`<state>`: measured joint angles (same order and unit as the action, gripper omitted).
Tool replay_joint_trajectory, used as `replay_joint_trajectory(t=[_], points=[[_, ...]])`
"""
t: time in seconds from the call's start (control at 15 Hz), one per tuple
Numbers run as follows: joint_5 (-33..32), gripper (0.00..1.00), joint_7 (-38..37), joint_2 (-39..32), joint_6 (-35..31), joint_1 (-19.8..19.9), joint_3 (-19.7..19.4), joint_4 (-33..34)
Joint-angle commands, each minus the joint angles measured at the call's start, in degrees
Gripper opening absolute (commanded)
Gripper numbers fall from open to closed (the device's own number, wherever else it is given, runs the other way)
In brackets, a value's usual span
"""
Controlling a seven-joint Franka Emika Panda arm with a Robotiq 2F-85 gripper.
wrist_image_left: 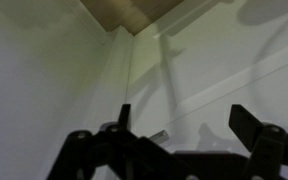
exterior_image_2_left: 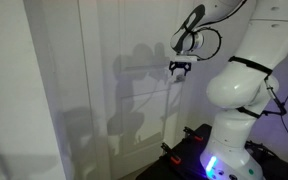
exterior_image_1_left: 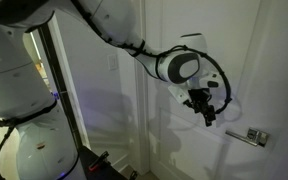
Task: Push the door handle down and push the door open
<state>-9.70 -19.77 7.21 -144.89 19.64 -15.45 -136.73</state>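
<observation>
Hanging just off the door [exterior_image_1_left: 239, 50], the claw [exterior_image_1_left: 206, 106] stands open. The wrist view shows its two fingers [wrist_image_left: 250, 122] spread wide with nothing between them. No contact with any surface is evident in either exterior view.

The door handle [exterior_image_1_left: 252, 136] sits at roughly 4 o'clock from the claw, near but clearly apart. Its bar lies level, undepressed, and appears to run toward 9 o'clock from its backplate. Whether the door is latched cannot be confirmed from these views.

Assessment: the approach step is in hand, and neither the press nor the push has begun. The next move calls for travel toward 4 o'clock until a finger sits at the bar's 12 o'clock, near its free end. A press toward 6 o'clock should follow, held while driving into the panel. The narrow bar leaves a risk of slipping off.
</observation>
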Motion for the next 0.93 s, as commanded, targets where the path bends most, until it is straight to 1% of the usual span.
replay_joint_trajectory(t=[0.0, 0.13, 0.53, 0.87], points=[[-1.9, 1.0, -6.5, -8.2, -1.0, 1.0, -0.4, 6.8], [-1.2, 1.0, -8.2, -11.9, -1.4, 0.4, -1.8, 9.8], [1.9, 1.0, -9.8, -21.0, -5.1, -0.8, -5.0, 16.7], [8.3, 1.0, -8.5, -27.3, -8.1, -0.6, -6.0, 21.7]])
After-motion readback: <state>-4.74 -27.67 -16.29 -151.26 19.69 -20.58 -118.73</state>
